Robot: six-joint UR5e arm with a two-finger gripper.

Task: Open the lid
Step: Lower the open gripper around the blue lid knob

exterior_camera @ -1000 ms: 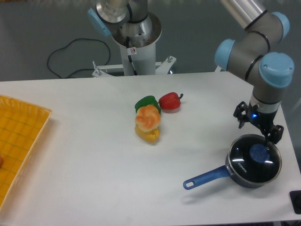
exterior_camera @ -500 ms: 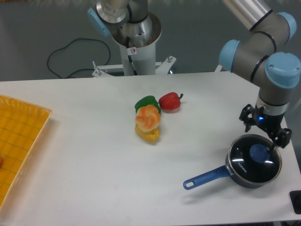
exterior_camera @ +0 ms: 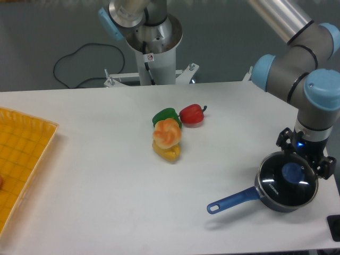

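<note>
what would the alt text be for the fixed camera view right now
A robot arm's gripper hovers at the far rim of a dark glass lid with a blue knob, sitting on a blue-handled saucepan on a white table. Peppers cluster mid-table; a yellow tray sits left.

One camera only. Sits high, in front of table [exterior_camera: 106, 212], looks down and across toward arm base [exterior_camera: 151, 37]. Not close; most of tabletop shows.

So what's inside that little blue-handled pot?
Can't tell. The dark glass lid with its blue knob still sits on the pot, showing only reflections. The gripper hangs just behind the knob.
</note>
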